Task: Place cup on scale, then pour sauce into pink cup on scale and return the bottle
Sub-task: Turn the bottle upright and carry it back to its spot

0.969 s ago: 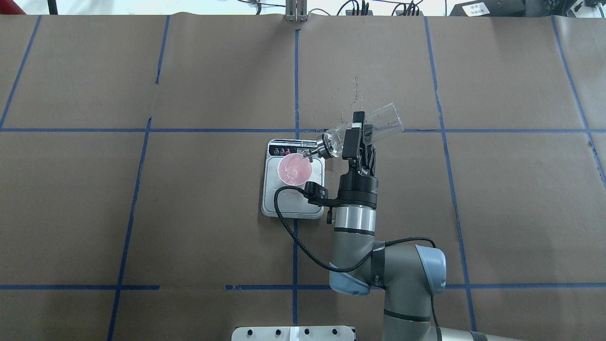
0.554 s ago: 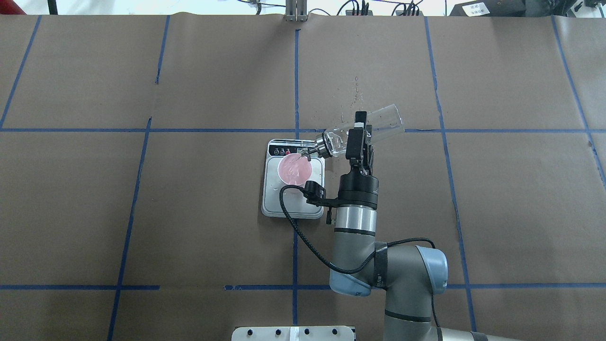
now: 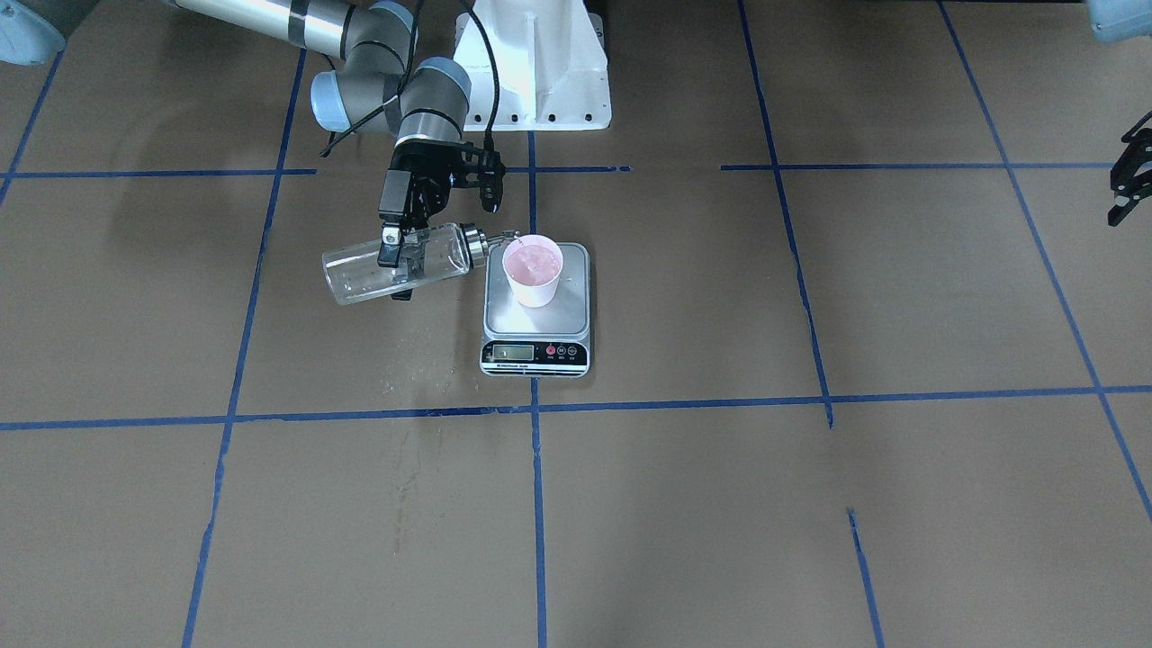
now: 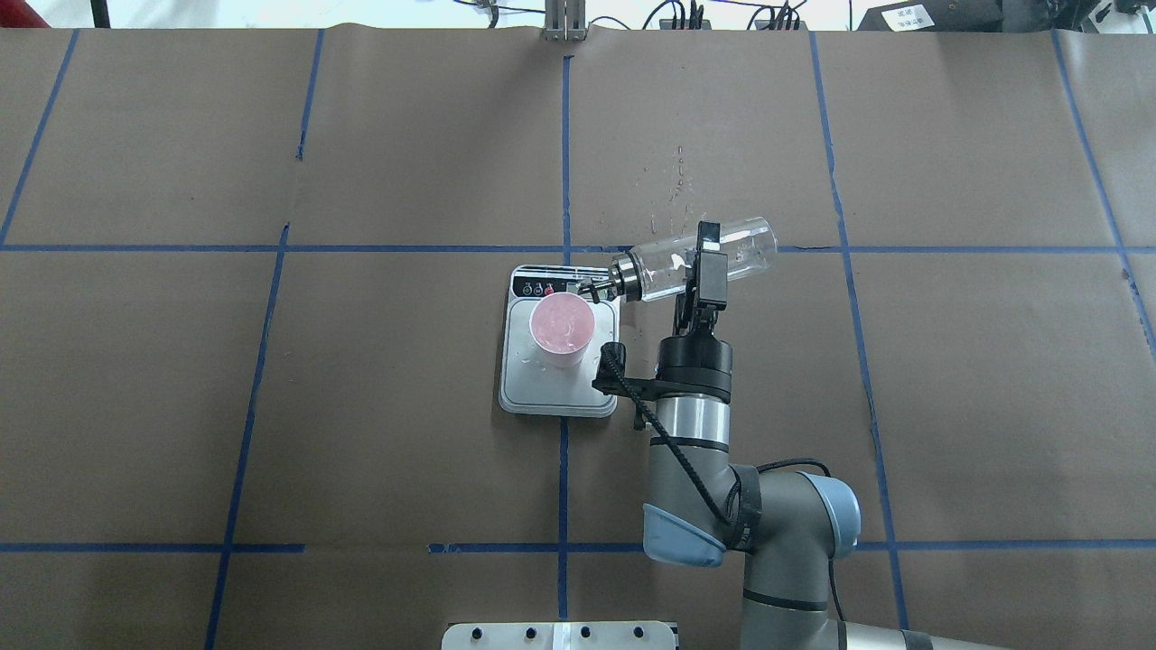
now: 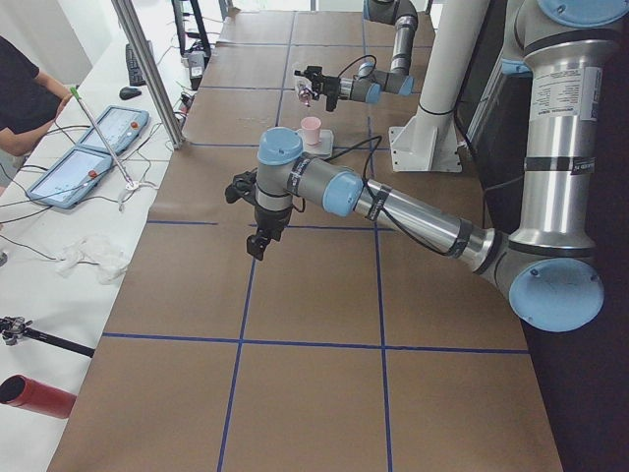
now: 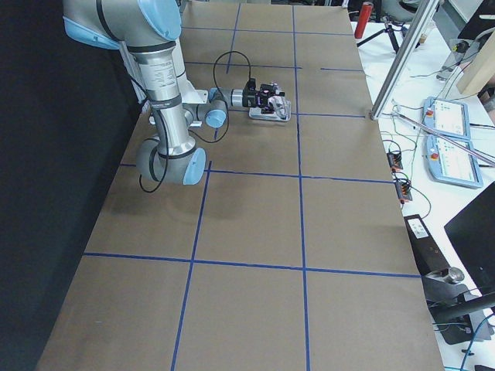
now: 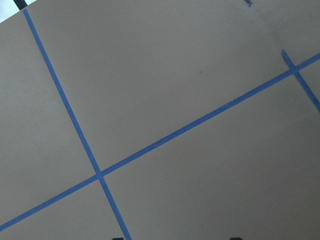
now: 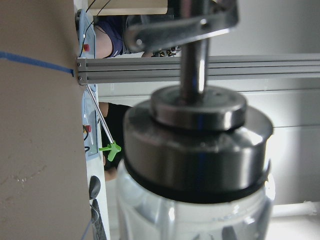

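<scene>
My right end effector (image 4: pixel 705 271) is clamped across the body of the bottle (image 4: pixel 722 251), which lies close to level with its silver cap and spout (image 4: pixel 603 283) aimed at the cup (image 4: pixel 561 329). The cup stands upright on the scale (image 4: pixel 542 397), toward the display end of the platform, and pink-tinted liquid shows inside it. In the overhead view the spout tip sits just beside the cup's rim, over the scale's edge and not over the cup's mouth, and I see no stream. My judgement is that the pour is finished or nearly so, and the step in hand is righting the bottle and carrying it away.

To do that well I should roll the wrist until the base is down, so the last drops run inward, before I move sideways. I should lift clear of the cup's rim, since a nudge would tip that light paper cup. Small drops already mark the bench (image 4: pixel 406 162) beyond the bottle. My left end effector (image 3: pixel 1129 178) hangs well apart at the bench's far side, its fingers spread and empty.
</scene>
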`<state>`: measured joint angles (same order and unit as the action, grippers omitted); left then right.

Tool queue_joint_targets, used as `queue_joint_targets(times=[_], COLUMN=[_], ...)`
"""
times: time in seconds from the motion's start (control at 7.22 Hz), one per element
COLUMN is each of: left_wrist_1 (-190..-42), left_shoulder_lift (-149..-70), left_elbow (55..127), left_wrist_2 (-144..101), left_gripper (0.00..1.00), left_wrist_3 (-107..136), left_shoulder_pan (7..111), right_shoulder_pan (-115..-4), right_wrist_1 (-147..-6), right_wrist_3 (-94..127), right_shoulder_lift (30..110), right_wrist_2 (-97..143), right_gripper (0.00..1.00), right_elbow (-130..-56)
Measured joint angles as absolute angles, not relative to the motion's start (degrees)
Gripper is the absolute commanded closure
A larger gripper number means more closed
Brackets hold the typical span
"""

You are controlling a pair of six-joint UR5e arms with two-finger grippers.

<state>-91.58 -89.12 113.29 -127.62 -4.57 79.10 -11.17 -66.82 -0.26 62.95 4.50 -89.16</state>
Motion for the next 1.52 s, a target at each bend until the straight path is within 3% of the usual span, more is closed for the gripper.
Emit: queue_joint_targets(times=[0.55,0.83,1.52], left_wrist_1=[-91.6,-91.6,-91.7], left_shoulder_lift=[-89.2,-89.3,-89.4], left_elbow=[113.4,113.4,114.3], left_wrist_2=[-127.6,-127.7,-128.1], left_gripper=[0.23,0.23,0.23], left_wrist_3=[-4.5,-4.5,-2.8], left_shoulder_pan=[79.1,79.1,79.0], right_shoulder_pan=[-11.3,-11.5,-13.3], right_wrist_1=[-58.3,-51.5,-42.3], right_wrist_3=[34.1,39.9,52.0], right_shoulder_lift=[63.0,64.5,80.2], right_wrist_2=[14.6,17.5,29.4], right_gripper=[1.0,1.0,1.0], right_elbow=[-89.2,-89.5,-97.5])
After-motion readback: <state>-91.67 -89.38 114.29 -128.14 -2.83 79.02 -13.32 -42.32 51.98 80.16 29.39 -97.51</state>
